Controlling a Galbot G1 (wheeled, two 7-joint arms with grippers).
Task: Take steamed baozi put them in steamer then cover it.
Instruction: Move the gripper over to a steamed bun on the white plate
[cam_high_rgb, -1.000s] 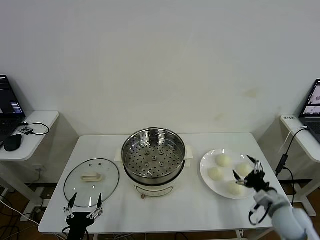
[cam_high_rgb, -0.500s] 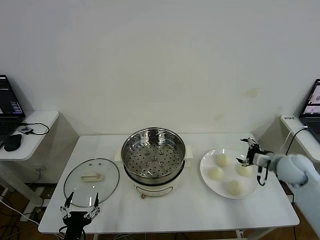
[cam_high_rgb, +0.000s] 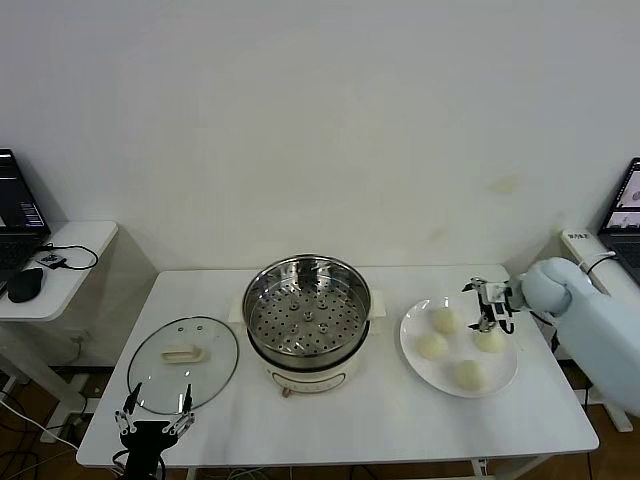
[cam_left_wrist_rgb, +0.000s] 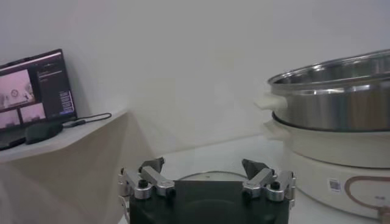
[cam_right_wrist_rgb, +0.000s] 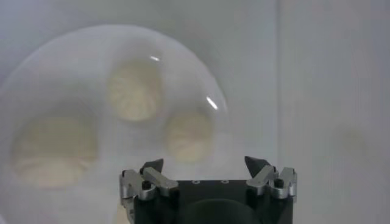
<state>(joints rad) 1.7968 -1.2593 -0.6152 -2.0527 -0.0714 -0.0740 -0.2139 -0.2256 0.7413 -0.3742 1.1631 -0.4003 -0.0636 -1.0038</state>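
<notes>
We read this as a lab or office test room: bare white wall (cam_high_rgb: 320, 120), plain white table (cam_high_rgb: 340, 420), side desks at nine and three o'clock carrying open laptops (cam_high_rgb: 18, 205), mouse (cam_high_rgb: 25, 285), trailing cables (cam_high_rgb: 75, 255).

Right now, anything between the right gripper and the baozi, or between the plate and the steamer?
Nothing visible. The right gripper, open, hovers over the far-right baozi on the white plate. The steamer stands open; its cover lies on the table on the steamer's other side. The left gripper sits open near the table's front edge.
</notes>
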